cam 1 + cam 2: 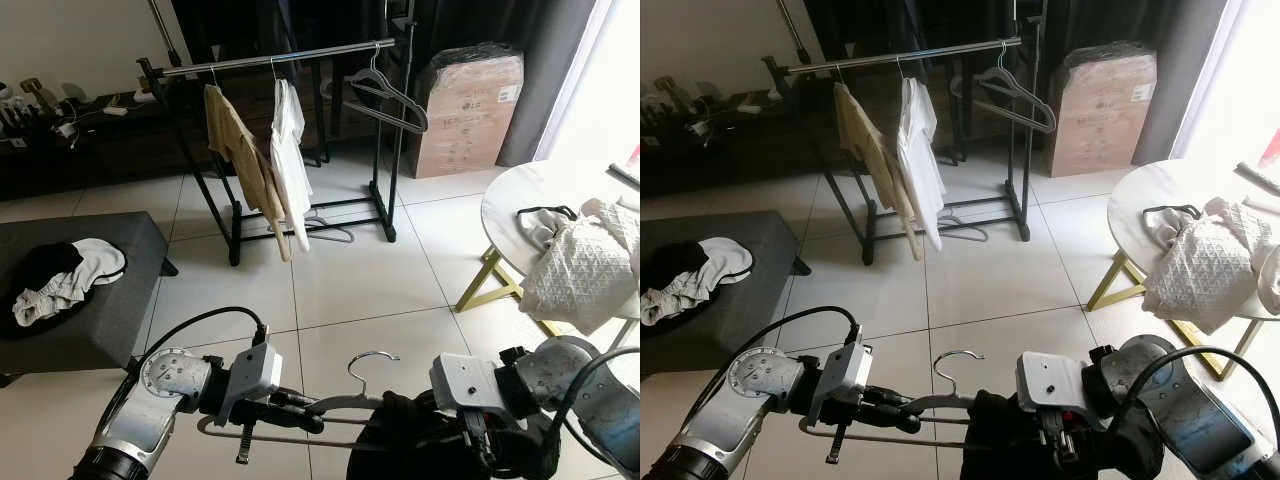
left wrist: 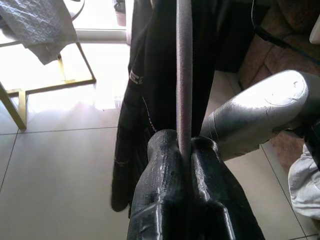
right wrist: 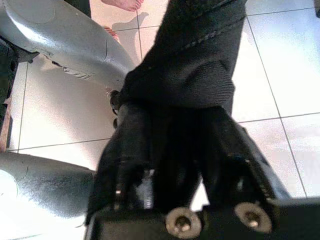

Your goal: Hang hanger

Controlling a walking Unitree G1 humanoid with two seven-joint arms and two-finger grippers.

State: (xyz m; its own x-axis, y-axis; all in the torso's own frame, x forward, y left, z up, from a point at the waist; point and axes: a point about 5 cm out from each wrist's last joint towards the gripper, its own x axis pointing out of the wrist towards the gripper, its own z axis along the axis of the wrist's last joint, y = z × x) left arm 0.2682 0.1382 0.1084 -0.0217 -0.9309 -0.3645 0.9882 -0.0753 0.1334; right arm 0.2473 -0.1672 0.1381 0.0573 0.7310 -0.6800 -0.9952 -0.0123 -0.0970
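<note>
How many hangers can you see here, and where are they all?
Held by the grippers, carrying a black garment: 1 hanger
On the rack rail, with clothes: 2
On the rail, bare: 2
On the floor under the rack: 1
Total: 6

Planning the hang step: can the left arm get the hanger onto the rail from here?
Probably not yet. The left gripper holds the hanger low at the robot's front, while the rail stands far across open floor tiles. Nothing blocks the path; the robot must walk closer.
</note>
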